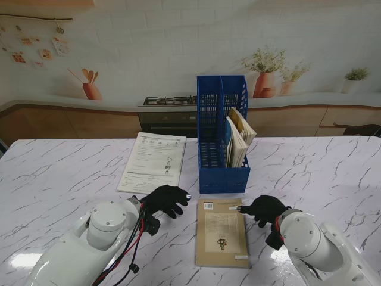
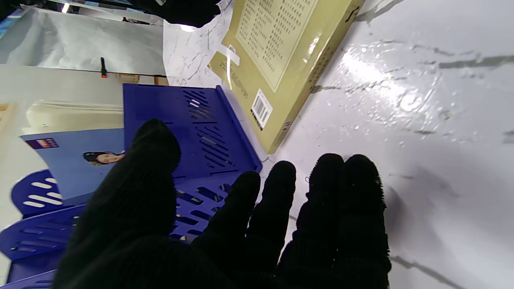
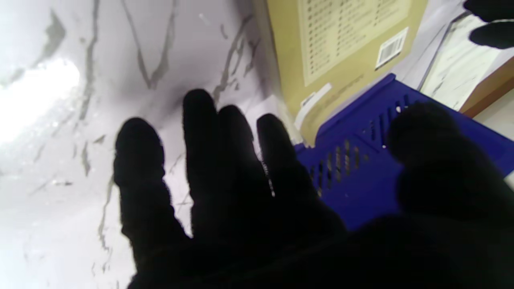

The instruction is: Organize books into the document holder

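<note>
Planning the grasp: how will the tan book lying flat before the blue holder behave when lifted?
The tan book looks thick with a squared spine, so probably stiff rather than floppy. Its cover shows glare, so it may be slippery. Lying flat on the marble table, its edges are probably hard to get under.

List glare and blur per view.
Stand view: sharp, with two bright glare patches on the table nearest me. Left wrist view: crisp book, glare streak beside it. Right wrist view: soft, right hand a dark silhouette, glare blown out white.
</note>
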You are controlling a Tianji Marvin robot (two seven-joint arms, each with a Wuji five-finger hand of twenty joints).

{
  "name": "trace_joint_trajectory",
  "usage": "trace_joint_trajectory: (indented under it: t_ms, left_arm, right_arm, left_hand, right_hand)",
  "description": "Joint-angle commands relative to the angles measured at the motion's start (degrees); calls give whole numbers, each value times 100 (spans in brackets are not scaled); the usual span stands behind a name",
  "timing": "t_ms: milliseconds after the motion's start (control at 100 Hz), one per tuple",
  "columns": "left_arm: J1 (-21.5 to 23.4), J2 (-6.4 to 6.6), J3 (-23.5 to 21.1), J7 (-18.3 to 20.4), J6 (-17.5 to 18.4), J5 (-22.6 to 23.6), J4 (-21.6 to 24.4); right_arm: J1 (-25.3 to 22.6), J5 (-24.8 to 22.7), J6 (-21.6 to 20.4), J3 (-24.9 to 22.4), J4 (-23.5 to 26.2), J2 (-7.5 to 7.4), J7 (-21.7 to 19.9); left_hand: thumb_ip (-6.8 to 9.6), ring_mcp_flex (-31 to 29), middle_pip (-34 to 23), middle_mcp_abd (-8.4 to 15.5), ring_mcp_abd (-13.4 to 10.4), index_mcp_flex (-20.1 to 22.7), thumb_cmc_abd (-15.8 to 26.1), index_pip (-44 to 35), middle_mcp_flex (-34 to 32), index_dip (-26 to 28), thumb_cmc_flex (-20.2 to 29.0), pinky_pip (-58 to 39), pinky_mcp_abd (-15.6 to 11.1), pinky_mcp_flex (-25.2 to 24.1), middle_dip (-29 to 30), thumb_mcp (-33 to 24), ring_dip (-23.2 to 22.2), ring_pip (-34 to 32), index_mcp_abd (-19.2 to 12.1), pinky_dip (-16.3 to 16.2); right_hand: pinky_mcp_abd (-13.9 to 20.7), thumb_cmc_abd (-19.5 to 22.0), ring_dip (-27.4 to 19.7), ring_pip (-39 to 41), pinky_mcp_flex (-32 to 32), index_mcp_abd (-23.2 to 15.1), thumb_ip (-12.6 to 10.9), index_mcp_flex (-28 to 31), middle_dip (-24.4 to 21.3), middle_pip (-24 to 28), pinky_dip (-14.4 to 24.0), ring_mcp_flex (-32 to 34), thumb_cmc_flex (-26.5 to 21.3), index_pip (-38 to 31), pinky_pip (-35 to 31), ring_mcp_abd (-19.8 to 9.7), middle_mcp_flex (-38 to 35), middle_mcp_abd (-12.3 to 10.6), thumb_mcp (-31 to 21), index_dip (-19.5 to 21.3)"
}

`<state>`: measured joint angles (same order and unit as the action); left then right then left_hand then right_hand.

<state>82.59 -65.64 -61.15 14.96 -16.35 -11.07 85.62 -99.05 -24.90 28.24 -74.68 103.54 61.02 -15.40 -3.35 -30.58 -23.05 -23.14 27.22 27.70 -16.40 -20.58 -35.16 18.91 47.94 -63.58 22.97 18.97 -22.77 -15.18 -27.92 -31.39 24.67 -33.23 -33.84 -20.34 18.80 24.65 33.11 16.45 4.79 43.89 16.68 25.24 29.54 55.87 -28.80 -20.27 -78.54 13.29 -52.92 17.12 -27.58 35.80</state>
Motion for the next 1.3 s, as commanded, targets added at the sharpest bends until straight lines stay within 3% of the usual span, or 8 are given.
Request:
trace_joint_trajectory:
  t_ms: [0,690,940,1020,1110,1130,1160,1290]
  left_arm:
    - [-46,-95,92,59,-70,-114,-76]
    - [-508,-135,508,540,-1245,-535,-491]
    - [-523,-232,472,541,-1361,-983,-652]
    - [-543,-247,506,529,-1343,-1003,-681]
    - [-540,-274,525,488,-1297,-1058,-704]
    - [-534,-285,518,472,-1282,-1095,-711]
    - [-525,-304,500,450,-1277,-1172,-720]
    - [-501,-332,456,465,-1275,-1374,-721]
  right_arm:
    - [17,63,115,120,-52,54,48]
    - [403,904,689,515,-417,138,102]
    - [464,1066,585,646,-535,183,198]
    - [485,1120,536,694,-560,199,235]
    - [505,1169,477,743,-594,217,275]
    - [510,1177,467,753,-602,220,283]
    - [515,1189,449,767,-614,224,291]
    - [539,1245,388,826,-667,233,302]
  left_hand:
    - [48,-210,-158,-175,222,50,214,68,9,-116,-144,-373,71,240,72,269,32,-235,270,-116]
    - [157,-498,-191,-1243,382,326,309,1601,506,-441,142,-255,-64,1489,353,123,407,-491,1274,598]
    - [171,-675,-323,-1123,196,307,237,1637,362,-359,200,-298,-134,1633,293,-83,403,-565,1264,745]
    - [169,-540,-354,-1068,726,301,204,1639,352,-335,191,-347,-127,1660,273,-186,386,-569,1239,768]
    - [158,-906,-426,-990,-52,307,146,1629,287,-293,151,-381,-187,1709,232,-353,434,-596,1219,819]
    - [148,-897,-466,-967,448,327,101,1621,235,-272,126,-426,-152,1777,209,-453,403,-646,1208,843]
    - [142,-1114,-492,-947,-117,341,83,1616,189,-262,115,-428,-138,1774,197,-497,373,-790,1204,857]
    - [130,-1074,-559,-786,247,334,53,1605,132,-220,111,-548,24,1749,156,-587,357,-717,1113,830]
  right_hand:
    - [753,-57,-122,47,182,271,66,30,-72,136,-60,192,146,98,-214,103,119,278,-11,-112]
    - [864,-76,-708,-510,912,1056,46,-269,-148,117,-990,44,-34,554,165,481,854,1074,-253,-654]
    - [879,-158,-715,-528,946,1026,59,-273,-148,124,-1089,49,-3,548,208,478,862,1068,-482,-684]
    - [883,-162,-720,-541,951,1042,67,-279,-149,123,-1114,40,2,548,211,470,873,1064,-543,-692]
    - [889,-160,-725,-554,942,1055,73,-288,-152,118,-1135,24,-6,550,217,470,883,1071,-573,-698]
    - [892,-152,-726,-558,939,1048,74,-290,-154,111,-1140,22,-4,550,221,468,895,1066,-576,-700]
    - [896,-150,-729,-564,932,1057,76,-301,-155,110,-1150,13,-9,554,229,462,895,1064,-581,-703]
    - [916,-112,-740,-602,879,1043,82,-336,-165,84,-1197,-46,-38,565,283,453,949,1051,-571,-715]
